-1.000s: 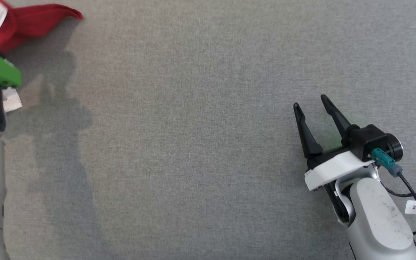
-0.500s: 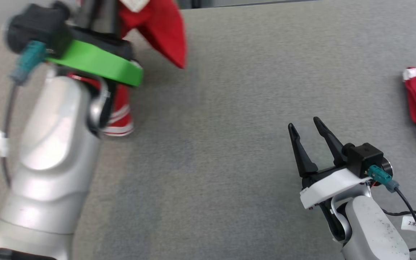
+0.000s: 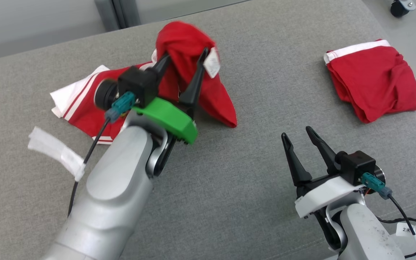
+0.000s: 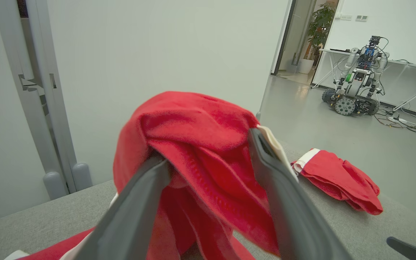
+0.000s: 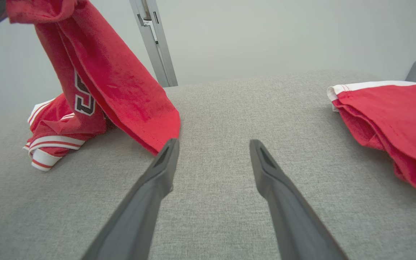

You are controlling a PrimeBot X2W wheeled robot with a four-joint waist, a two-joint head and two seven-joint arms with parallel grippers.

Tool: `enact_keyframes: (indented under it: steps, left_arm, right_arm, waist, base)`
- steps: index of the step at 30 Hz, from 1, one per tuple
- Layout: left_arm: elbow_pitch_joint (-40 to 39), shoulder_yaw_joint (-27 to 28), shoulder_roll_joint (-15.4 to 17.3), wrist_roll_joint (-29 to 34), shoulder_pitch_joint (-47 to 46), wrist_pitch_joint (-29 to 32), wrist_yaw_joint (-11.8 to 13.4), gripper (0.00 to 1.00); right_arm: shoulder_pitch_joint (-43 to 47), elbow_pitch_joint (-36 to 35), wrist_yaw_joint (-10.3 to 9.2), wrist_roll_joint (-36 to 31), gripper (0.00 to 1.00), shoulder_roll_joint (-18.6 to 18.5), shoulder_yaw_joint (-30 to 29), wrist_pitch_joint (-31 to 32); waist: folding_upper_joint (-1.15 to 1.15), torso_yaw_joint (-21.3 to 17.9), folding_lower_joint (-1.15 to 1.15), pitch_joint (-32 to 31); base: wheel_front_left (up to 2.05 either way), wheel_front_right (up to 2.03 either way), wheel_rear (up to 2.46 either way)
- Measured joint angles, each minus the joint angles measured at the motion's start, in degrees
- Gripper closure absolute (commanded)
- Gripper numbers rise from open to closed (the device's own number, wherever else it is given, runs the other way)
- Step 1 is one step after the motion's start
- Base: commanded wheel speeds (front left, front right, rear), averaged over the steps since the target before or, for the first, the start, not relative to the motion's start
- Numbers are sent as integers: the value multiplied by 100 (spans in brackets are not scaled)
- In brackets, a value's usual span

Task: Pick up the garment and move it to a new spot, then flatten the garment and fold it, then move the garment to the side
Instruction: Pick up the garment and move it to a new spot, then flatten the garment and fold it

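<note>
Garment (image 3: 208,97) — red, bunched; top draped over left gripper (image 3: 185,54), jaws spread, nothing pinched; rest lies on grey surface (image 3: 251,173). Right gripper (image 3: 296,131) — jaws apart, empty, well clear. Risk: cloth catches on a fingertip and drags if the arm pulls back.

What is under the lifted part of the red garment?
The left gripper, fingers spread, props up the red garment draped over them. Below, the garment's folds hide the grey surface, so nothing more can be seen there.

On the padded surface (image 3: 237,187) the garment (image 3: 215,101) lies left, a folded cloth (image 3: 374,79) well apart to its right.
</note>
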Motion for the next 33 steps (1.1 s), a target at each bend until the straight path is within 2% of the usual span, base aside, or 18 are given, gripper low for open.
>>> enact_keyframes:
  steps: [8, 19, 28, 33]
  left_arm:
    - [68, 799, -4, 296, 1159, 0, 215, 0]
    - [-92, 1926, -2, 634, 2886, -1, 215, 0]
    - [-798, 2425, -5, 877, 3919, -1, 377, 0]
    - [-1040, 2458, -5, 895, 4134, -10, 417, 0]
  right_arm:
    - [117, 58, 0, -45, 0, 3, -134, 0]
    - [411, 167, 0, -102, 0, 7, -266, 0]
    - [698, 196, 0, -103, 0, 5, -279, 0]
    - [761, 203, 0, -158, 0, 4, -282, 0]
  waist:
    - [0, 201, 0, -180]
    - [-1, 650, 0, -651]
    - [0, 887, 0, -993]
    - [-1, 993, 0, -999]
  base:
    - [0, 0, 0]
    - [0, 0, 0]
    - [0, 0, 0]
    - [0, 0, 0]
